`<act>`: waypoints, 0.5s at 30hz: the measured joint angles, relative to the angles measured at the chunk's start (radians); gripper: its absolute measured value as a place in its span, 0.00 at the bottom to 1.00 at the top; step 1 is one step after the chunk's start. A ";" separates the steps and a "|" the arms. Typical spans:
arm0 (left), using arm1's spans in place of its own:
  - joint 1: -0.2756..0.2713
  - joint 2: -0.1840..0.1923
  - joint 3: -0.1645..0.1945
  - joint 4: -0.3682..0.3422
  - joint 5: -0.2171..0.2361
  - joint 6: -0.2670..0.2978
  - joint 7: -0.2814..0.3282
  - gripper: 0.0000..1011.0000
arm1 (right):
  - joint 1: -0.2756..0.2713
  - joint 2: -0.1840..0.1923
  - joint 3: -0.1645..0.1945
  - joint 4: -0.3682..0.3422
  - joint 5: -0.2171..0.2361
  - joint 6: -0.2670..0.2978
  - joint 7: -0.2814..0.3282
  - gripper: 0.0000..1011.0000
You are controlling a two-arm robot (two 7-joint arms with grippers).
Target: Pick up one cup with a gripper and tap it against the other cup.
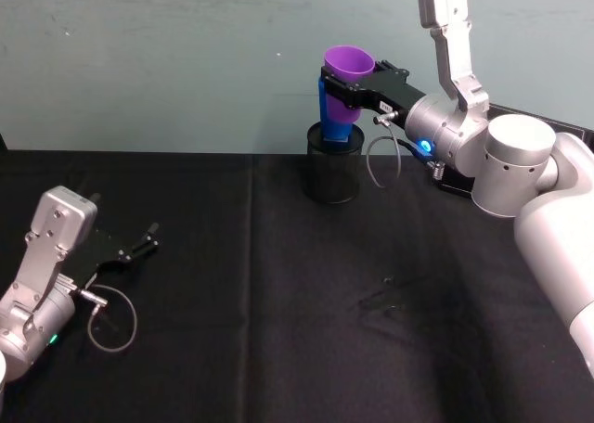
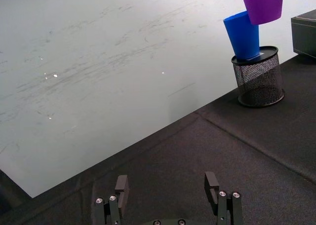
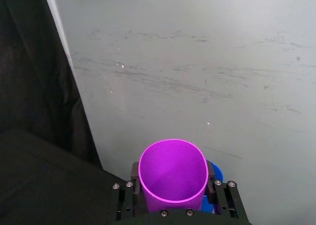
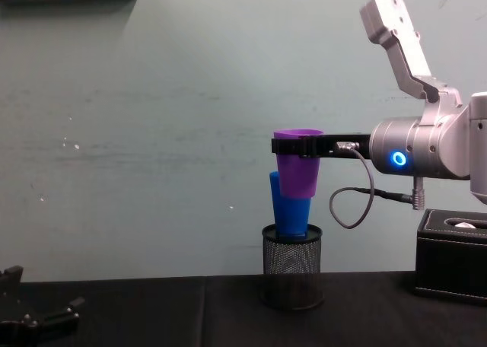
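- Head view: the right gripper [image 1: 340, 87] reaches in from the right toward the back wall. Its black claw is clamped on the purple cup [image 1: 349, 65] just under the rim. The cup is upright and held in the air, well above the table [image 1: 278, 330]. Just below it is the blue cup [image 1: 336, 119], standing at the mouth of the mesh pen holder [image 1: 333, 174]; the claw hides much of the blue cup. The left gripper [image 1: 137, 245] lies low at the near left, well apart from both cups.
- Left wrist view: the left gripper's jaws stand apart with nothing between them. Far off, the purple cup's rim is cut off by the picture's edge. Its lower part overlaps the leaning blue cup's rim; whether they touch cannot be told.
- Right wrist view: the purple cup's open mouth sits between the claw's two sides, with a sliver of blue beside it.
- Chest view: the purple cup hangs across the blue cup's upper part. A black box [image 4: 453, 256] stands on the table at the right.
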 joint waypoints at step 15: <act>0.000 0.000 0.000 0.000 0.000 0.000 0.000 1.00 | 0.000 0.000 0.000 0.000 0.000 0.000 0.000 0.72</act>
